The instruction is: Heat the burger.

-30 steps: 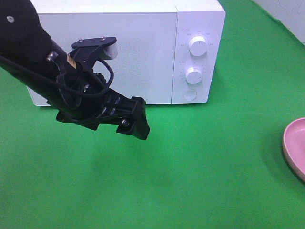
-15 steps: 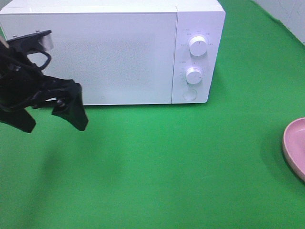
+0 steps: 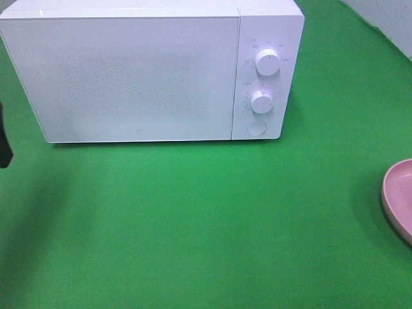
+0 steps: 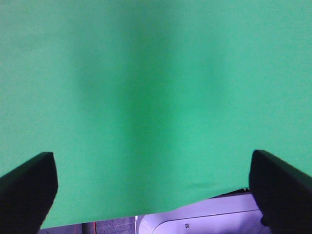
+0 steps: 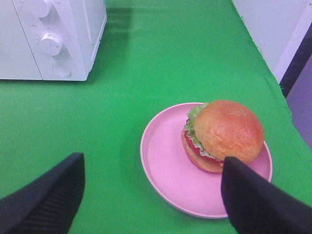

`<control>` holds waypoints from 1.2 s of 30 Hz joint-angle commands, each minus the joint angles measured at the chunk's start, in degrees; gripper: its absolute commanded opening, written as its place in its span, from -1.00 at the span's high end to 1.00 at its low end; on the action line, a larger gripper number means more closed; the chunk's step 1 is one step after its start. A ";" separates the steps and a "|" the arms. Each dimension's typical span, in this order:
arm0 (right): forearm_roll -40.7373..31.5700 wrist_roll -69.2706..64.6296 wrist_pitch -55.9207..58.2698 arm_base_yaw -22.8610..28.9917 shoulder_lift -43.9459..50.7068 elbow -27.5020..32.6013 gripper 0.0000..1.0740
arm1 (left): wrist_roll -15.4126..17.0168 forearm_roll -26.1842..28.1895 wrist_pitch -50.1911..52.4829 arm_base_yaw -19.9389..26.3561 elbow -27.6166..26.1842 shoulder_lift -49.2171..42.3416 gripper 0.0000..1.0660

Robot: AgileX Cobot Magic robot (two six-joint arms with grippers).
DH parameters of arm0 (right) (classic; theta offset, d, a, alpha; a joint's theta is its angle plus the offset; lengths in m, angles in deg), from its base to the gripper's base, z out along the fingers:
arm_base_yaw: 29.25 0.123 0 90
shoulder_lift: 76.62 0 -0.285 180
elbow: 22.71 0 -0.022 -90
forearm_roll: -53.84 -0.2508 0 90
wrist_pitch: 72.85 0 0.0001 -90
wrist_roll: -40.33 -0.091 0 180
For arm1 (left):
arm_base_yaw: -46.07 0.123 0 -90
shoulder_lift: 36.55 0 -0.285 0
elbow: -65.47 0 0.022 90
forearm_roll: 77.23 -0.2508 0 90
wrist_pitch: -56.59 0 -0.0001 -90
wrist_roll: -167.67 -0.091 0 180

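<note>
The burger (image 5: 223,135), with a golden-brown bun, green lettuce and red tomato, sits on a pink plate (image 5: 165,165) in the right wrist view. Only the plate's edge (image 3: 398,198) shows at the right of the exterior view; the burger is out of frame there. My right gripper (image 5: 151,195) is open and empty, its fingers spread wide just short of the plate. My left gripper (image 4: 151,187) is open and empty over bare green cloth. Only a dark tip of the left arm (image 3: 4,145) shows at the left edge. The white microwave (image 3: 141,71) stands at the back with its door shut.
The microwave has two knobs (image 3: 267,62) and a round button (image 3: 256,128) on its right panel. Green cloth (image 3: 206,219) covers the table. The cloth's edge and a pale surface (image 4: 195,217) show under the left gripper. The table's right edge (image 5: 273,83) lies beside the plate.
The left arm has swung from in front of the microwave door to the left and almost out of the exterior view. The microwave and the plate have not moved.
</note>
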 commanded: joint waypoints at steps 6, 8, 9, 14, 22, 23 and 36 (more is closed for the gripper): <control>-0.34 0.46 -0.74 -0.46 1.55 0.11 -0.39 | -1.03 -0.63 -2.23 9.74 9.00 -6.82 -0.87; -0.34 0.46 -0.74 -0.46 1.55 0.11 -0.39 | -0.92 -0.40 -2.06 10.66 10.37 -8.02 -0.87; -0.34 0.46 -0.74 -0.46 1.55 0.11 -0.39 | -0.74 0.00 -2.01 11.52 12.61 -10.43 -0.87; -0.34 0.46 -0.74 -0.46 1.55 0.11 -0.39 | -0.80 -0.34 -2.01 11.57 17.53 -17.88 -0.87; -0.34 0.46 -0.74 -0.46 1.55 0.11 -0.39 | -1.95 -1.72 -1.72 11.57 22.57 -29.56 -0.87; -0.34 0.46 -0.74 -0.46 1.55 0.11 -0.39 | -2.75 -1.72 -1.49 11.57 23.95 -33.35 -0.87; -0.34 0.46 -0.74 -0.46 1.55 0.11 -0.39 | -2.52 -3.38 1.49 11.57 29.28 -58.16 -0.87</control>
